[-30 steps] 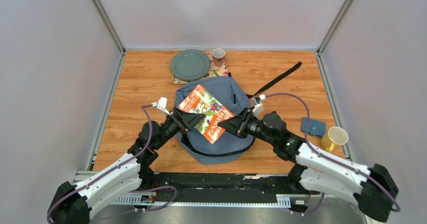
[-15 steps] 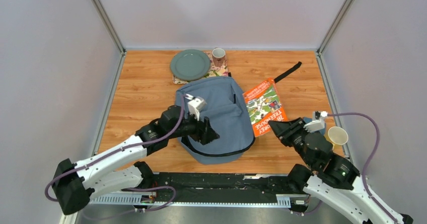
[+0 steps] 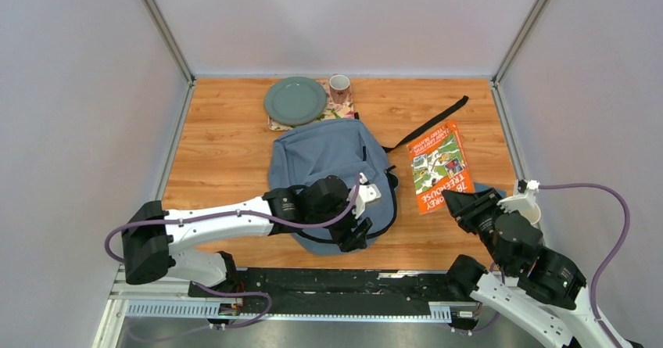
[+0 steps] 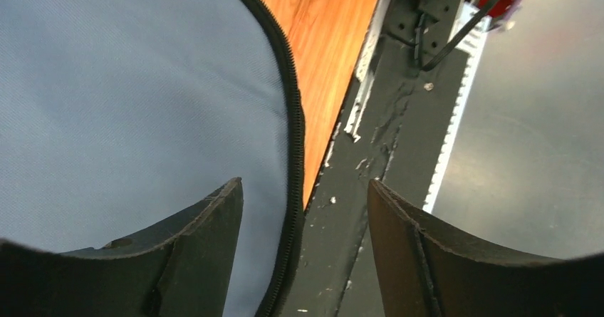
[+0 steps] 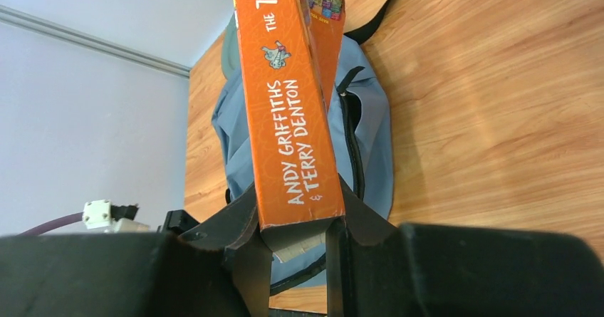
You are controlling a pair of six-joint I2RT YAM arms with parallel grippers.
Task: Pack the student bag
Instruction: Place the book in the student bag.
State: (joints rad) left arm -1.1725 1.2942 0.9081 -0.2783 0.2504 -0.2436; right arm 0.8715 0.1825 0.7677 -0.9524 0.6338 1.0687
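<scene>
Two grippers: one empty, one loaded.
Left gripper: spread wide, gripping nothing, hovering right over dark zip.
Student bag: flat beneath left gripper, off to the left of right gripper.
Right gripper: clamped tight on orange book, spine toward wrist camera, jutting out ahead of the grip.

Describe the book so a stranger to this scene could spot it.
Start at the grey-blue student bag in the middle of the wooden table. To its right, the right fingers hold a book by its near end. It is the only bright orange thing, with white lettering.
</scene>
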